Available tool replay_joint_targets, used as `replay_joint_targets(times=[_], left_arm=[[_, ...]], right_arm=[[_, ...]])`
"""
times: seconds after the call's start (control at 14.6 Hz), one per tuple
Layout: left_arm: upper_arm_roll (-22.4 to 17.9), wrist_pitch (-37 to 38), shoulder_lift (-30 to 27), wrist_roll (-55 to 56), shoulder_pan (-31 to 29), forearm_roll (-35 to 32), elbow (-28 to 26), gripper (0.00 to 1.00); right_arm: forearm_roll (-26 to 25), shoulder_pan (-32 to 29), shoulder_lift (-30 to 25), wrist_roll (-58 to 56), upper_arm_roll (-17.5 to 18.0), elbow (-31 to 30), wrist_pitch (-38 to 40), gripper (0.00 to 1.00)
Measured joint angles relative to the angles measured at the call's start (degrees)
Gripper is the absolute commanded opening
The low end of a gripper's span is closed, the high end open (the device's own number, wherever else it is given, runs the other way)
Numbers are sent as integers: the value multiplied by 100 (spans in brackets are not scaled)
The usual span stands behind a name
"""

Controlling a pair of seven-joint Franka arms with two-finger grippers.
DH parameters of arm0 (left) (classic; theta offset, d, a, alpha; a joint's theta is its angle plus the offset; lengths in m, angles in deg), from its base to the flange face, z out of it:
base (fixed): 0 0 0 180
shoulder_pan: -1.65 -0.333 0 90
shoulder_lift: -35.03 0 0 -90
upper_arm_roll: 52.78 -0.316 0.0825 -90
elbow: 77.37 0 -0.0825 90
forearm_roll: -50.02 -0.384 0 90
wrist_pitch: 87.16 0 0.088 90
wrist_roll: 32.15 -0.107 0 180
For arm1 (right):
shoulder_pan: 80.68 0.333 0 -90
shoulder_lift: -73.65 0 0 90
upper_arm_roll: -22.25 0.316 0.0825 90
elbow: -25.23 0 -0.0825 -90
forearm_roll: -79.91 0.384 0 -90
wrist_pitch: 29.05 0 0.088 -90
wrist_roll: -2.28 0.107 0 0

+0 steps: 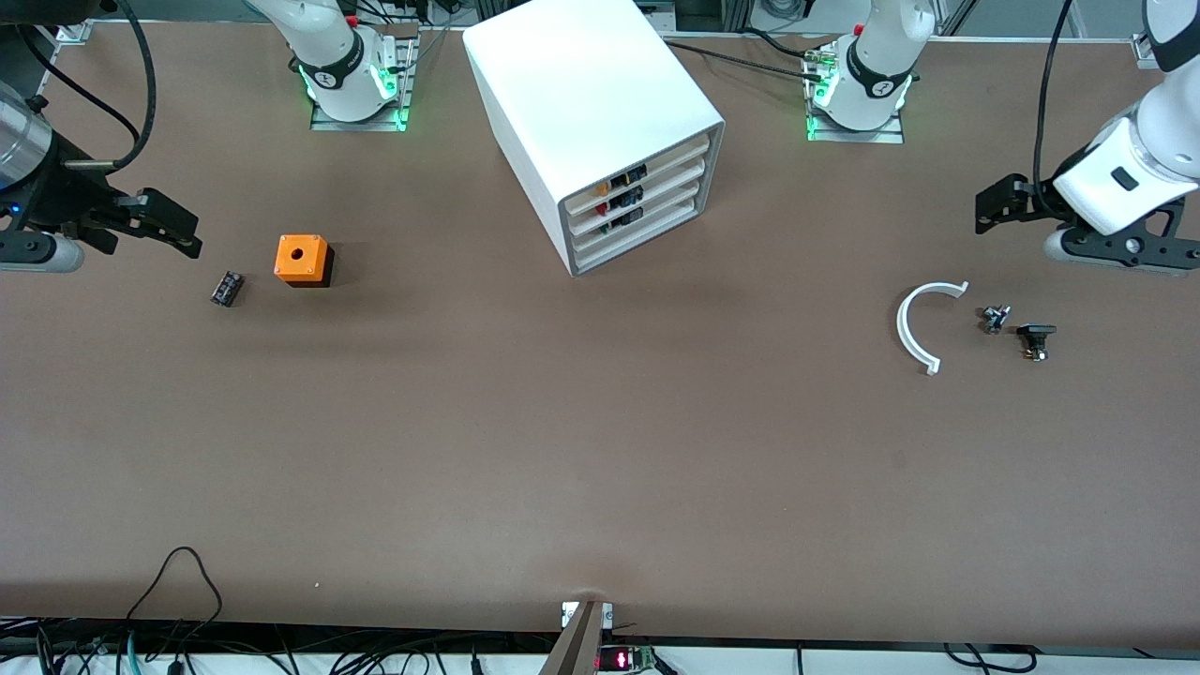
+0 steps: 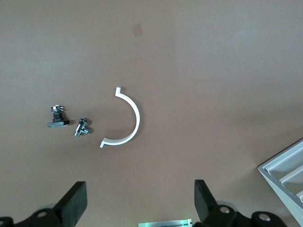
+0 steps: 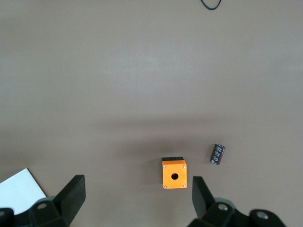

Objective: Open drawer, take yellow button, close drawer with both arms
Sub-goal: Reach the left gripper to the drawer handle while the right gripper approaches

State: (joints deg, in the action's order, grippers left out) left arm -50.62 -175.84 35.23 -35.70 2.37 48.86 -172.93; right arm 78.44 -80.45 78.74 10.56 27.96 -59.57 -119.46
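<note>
The white cabinet (image 1: 581,103) stands mid-table near the arms' bases. Its top drawer (image 1: 656,164) is pushed in, and a small orange and black spot shows at its front slot. I cannot make out the button as such. My right gripper (image 1: 192,234) is open and empty, in the air at the right arm's end of the table, beside the orange box (image 1: 302,258). Its own view shows the gripper (image 3: 137,194) wide open. My left gripper (image 1: 982,211) is open and empty over the left arm's end, and its own view shows it (image 2: 139,201) wide open above the table.
A small black block (image 1: 227,287) lies beside the orange box (image 3: 174,174). A white C-shaped clamp (image 1: 917,326), a small metal bolt (image 1: 995,319) and a black-headed bolt (image 1: 1036,336) lie at the left arm's end. A cabinet corner (image 2: 289,175) shows in the left wrist view.
</note>
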Motion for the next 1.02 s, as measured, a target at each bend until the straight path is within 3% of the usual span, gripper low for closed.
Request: replay_joint_targets(times=[0.61,1.02], left_arm=[[26,14,14,-10,-16,15,-14,100],[76,634,156,-221,79,1406,-26,100]], right_arm=[[-1,70,549,-77,12,-57,-195,100],[-1,80,1166,-81,12,-64,-726,100]])
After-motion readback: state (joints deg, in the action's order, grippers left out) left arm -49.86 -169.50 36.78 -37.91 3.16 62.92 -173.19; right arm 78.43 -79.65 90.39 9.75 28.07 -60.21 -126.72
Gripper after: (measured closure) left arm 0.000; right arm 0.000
